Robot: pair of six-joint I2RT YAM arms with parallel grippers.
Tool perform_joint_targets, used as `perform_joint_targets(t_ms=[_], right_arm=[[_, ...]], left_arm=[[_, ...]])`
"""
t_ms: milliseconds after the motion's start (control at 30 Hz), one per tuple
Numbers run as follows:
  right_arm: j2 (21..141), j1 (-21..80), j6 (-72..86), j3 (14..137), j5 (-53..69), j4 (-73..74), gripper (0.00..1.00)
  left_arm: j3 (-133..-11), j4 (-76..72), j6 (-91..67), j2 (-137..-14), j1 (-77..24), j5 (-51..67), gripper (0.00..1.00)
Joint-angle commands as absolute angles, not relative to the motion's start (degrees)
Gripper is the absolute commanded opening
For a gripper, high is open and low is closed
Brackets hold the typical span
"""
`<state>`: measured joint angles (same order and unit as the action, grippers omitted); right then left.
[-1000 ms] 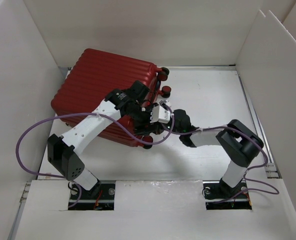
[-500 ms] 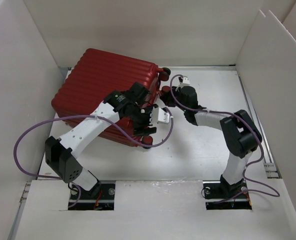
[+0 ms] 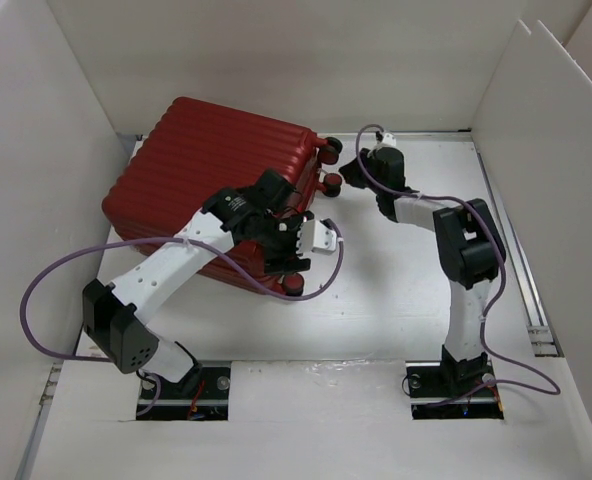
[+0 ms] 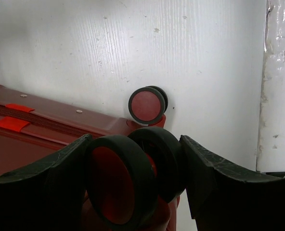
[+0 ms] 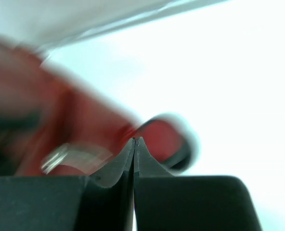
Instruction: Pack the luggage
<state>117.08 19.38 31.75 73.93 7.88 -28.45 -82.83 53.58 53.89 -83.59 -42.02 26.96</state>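
Observation:
The luggage (image 3: 206, 170) is a dark red ribbed suitcase lying shut at the far left of the table, its black wheels facing right. My left gripper (image 3: 294, 266) is at its near right corner. In the left wrist view the left gripper (image 4: 135, 168) is shut on a twin wheel (image 4: 128, 178), with a finger against each side. A second wheel (image 4: 147, 105) shows beyond. My right gripper (image 3: 348, 172) is shut and empty, right beside the far wheels (image 3: 330, 182). Its wrist view is blurred, with the shut fingertips (image 5: 134, 140) in front of a red wheel (image 5: 166, 137).
White walls box in the table on the left, back and right, with a leaning white board (image 3: 536, 150) on the right. Purple cables (image 3: 36, 300) loop off both arms. White table surface (image 3: 406, 300) lies to the right of the luggage.
My right arm has swung away from the luggage's near corner to its far wheels, gripper still shut. The left arm has shifted a little and keeps its hold on the wheel.

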Motion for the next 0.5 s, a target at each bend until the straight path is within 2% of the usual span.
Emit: perform_joint_targets(t_ms=[0,233,267,333,433,467], right_arm=[[120.23,14.86,32.08,79.36,4.57,-27.42,0.00],[125.07,14.33,25.85,89.64,16.59,-27.42,0.00],[125.59,14.33,25.84,90.17,17.13,-27.42,0.00],[127.00,14.33,24.44,93.41,18.97,-28.04,0.00],[131.20,14.33,24.43,101.82,26.61,-26.82,0.10],[132.61,14.33,24.43,104.48,29.42,-25.41,0.18]], left_arm=[[-82.27,60.82,49.05,-77.43,-42.28,31.82,0.00],[-80.95,57.67,47.04,-78.48,-42.28,27.52,0.01],[-80.95,56.70,45.72,-78.49,-42.28,26.81,0.14],[-82.61,53.02,43.43,-79.01,-42.28,24.80,0.54],[-84.71,46.60,35.00,-79.01,-41.75,22.16,0.67],[-85.60,42.49,33.15,-79.01,-40.44,20.67,0.71]])
